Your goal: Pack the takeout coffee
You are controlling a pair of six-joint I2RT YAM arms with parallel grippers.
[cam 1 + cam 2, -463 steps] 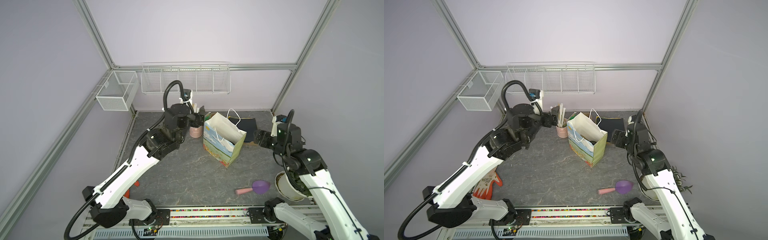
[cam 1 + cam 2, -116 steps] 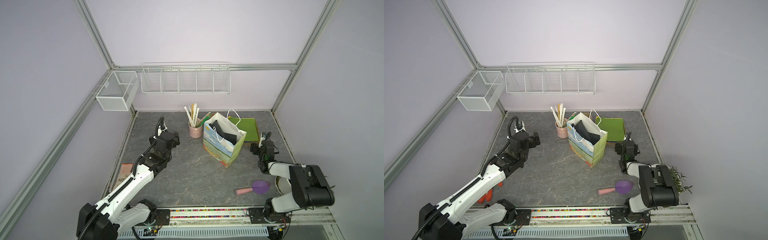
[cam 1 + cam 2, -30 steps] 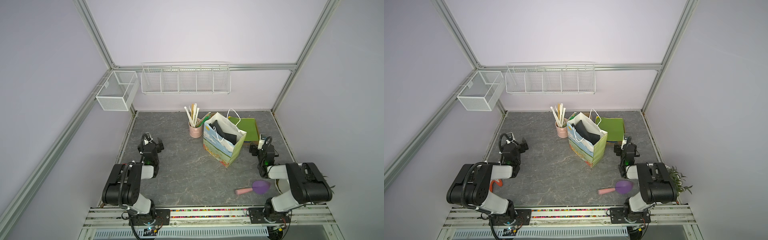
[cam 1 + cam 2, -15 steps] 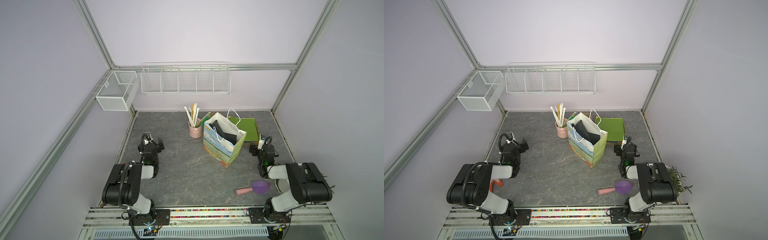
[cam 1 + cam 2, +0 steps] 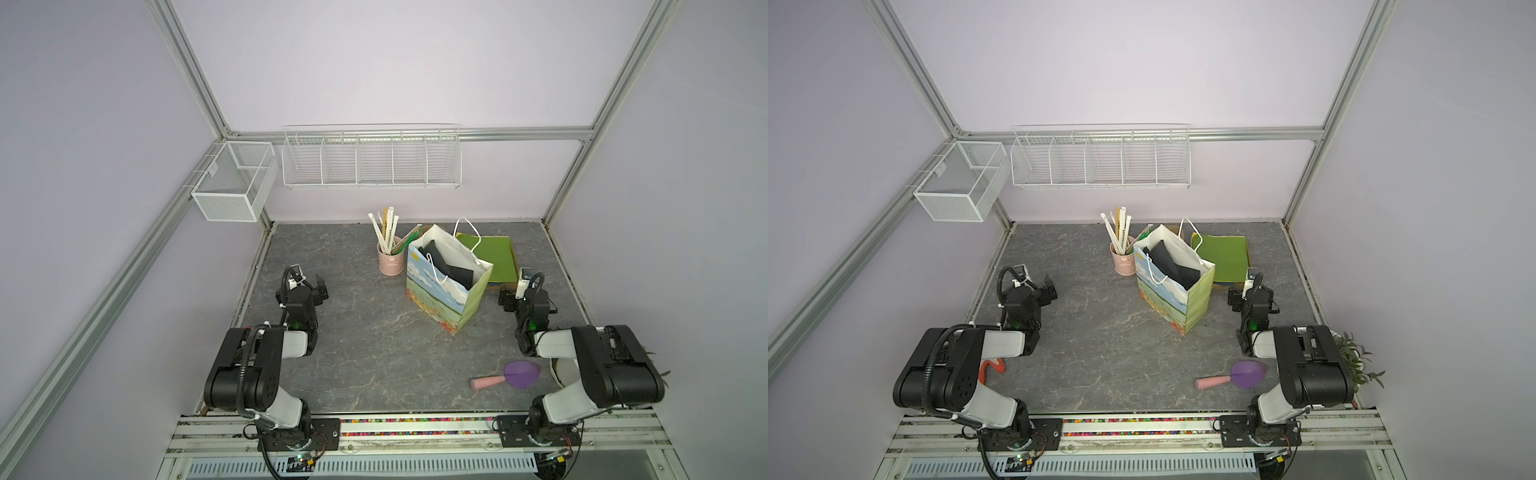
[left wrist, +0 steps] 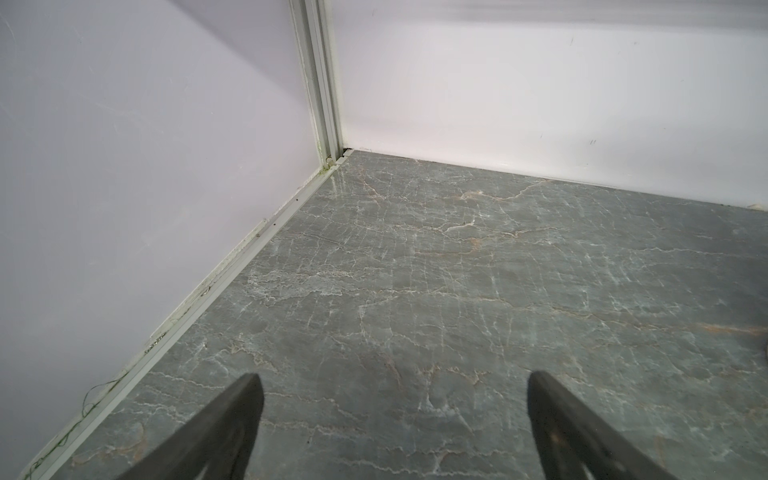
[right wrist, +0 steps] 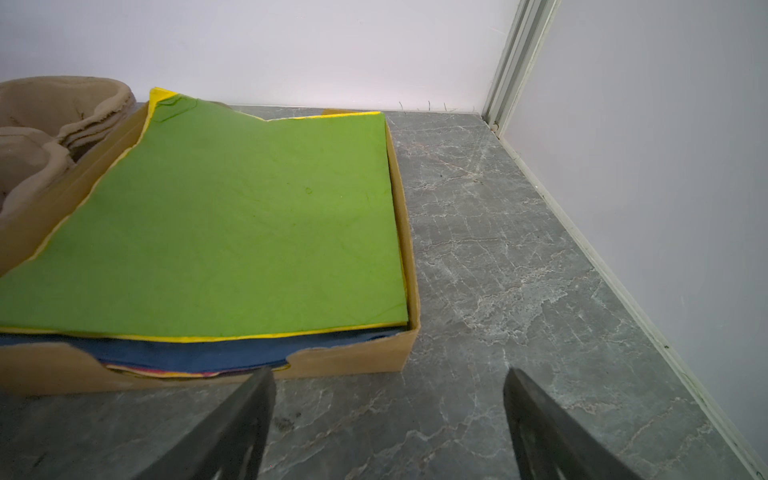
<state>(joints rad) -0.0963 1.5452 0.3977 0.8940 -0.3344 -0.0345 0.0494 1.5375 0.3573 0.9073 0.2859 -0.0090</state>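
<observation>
Grey marbled surface [image 5: 374,353] in both top views: left arm [image 5: 266,353] and right arm [image 5: 598,357] have folded back to the near edge, so packing looks done. You cannot see the coffee cup; it is presumably inside the gift bag [image 5: 436,299], under black paper [image 5: 446,266]. Left wrist: left pincer [image 6: 392,386] released over bare stone. Right wrist: right pincer [image 7: 388,378] released, facing the cardboard tray [image 7: 353,359] of green paper [image 7: 232,216].

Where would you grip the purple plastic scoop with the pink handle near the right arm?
Probably the pink handle, from straight above, jaws across its width: the scoop lies flat on the grey table, its handle narrow and straight, its bowl wide and rounded.
</observation>
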